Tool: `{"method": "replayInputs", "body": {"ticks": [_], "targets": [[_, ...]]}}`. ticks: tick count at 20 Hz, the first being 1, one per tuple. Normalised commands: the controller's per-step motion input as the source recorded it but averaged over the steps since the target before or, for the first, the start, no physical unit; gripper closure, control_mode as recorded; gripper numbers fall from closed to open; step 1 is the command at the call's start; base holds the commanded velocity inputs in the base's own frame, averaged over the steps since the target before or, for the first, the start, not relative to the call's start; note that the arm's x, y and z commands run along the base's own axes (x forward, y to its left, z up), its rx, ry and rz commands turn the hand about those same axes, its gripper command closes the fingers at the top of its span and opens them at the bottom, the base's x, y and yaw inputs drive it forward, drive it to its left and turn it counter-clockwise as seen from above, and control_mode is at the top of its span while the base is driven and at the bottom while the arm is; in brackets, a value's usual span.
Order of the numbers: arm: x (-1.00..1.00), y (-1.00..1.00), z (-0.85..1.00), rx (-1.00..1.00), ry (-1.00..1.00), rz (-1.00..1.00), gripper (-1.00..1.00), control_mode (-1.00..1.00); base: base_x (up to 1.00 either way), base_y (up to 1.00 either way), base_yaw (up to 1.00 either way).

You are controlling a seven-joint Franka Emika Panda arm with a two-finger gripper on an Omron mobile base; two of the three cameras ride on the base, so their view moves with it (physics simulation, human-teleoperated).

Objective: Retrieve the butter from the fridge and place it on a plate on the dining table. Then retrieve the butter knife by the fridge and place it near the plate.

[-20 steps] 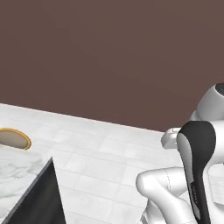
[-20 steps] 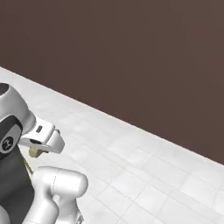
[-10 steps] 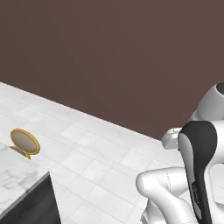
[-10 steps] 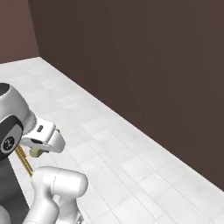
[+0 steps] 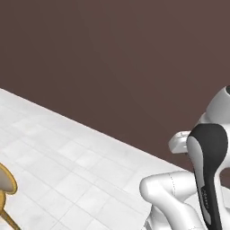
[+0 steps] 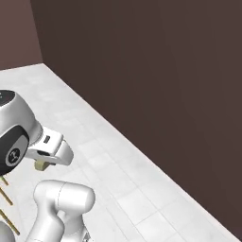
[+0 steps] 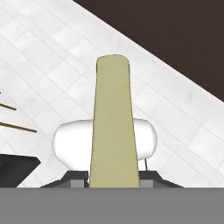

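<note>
The butter [image 7: 113,127], a pale yellow-green stick, stands up from the bottom of the hand view, and my gripper [image 7: 113,177] is shut on its lower end. From the right base view the white hand hangs low at the left, and a short end of the butter [image 6: 41,166] pokes out under my gripper [image 6: 45,162]. In the left base view part of the hand [image 5: 179,142] peeks out from behind the arm's dark joint. The fridge, the plate, the dining table and the butter knife are out of view.
A dark brown wall [image 5: 134,67] runs across the back, and pale tiled floor [image 6: 142,189] lies in front of it. A round tan stool [image 5: 4,185] on a golden frame sits at the lower left edge. Thin golden legs [image 6: 6,197] also show beside the arm.
The base has turned, so both base views have swung. The marble table top has left the left base view and the stool has slid to its lower left. The butter stays gripped.
</note>
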Motion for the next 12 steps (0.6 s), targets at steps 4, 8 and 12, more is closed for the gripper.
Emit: {"method": "replayInputs", "body": {"ticks": [4, 8, 12], "targets": [[0.00, 0.00, 0.00, 0.00, 0.00, 0.00, 1.00, 1.00, 1.00, 0.31, 0.00], [0.00, 0.00, 0.00, 0.00, 0.00, 0.00, 1.00, 1.00, 1.00, 0.41, 0.00], [0.00, 0.00, 0.00, 0.00, 0.00, 0.00, 1.00, 1.00, 1.00, 0.30, 0.04]]}}
